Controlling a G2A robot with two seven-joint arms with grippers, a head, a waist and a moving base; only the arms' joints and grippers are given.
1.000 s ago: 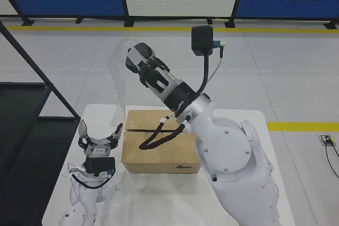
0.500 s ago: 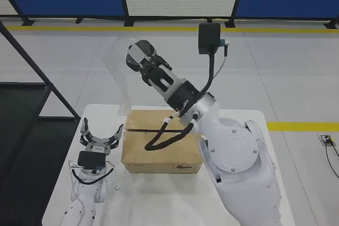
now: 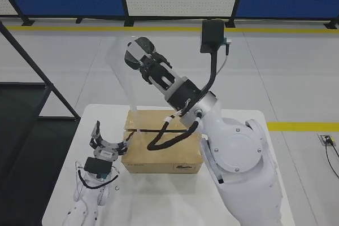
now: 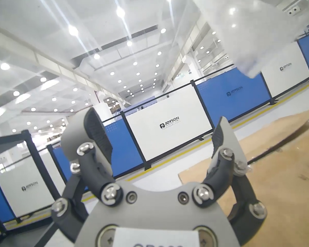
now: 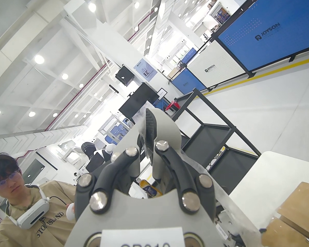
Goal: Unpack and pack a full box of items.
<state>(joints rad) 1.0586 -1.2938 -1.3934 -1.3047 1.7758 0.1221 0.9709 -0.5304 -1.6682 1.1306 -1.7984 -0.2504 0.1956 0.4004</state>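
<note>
Evidently I'm early in unpacking: my right gripper (image 3: 140, 53) pinches a clear plastic sheet (image 3: 120, 73) high above the brown cardboard box (image 3: 158, 155); left gripper (image 3: 108, 141) spread beside it; repacking remains.

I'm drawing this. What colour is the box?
The box is plain brown cardboard, clearest in the top view.

matt cardboard box (image 3: 152, 158) (glossy clear plastic sheet (image 3: 121, 73))
</note>
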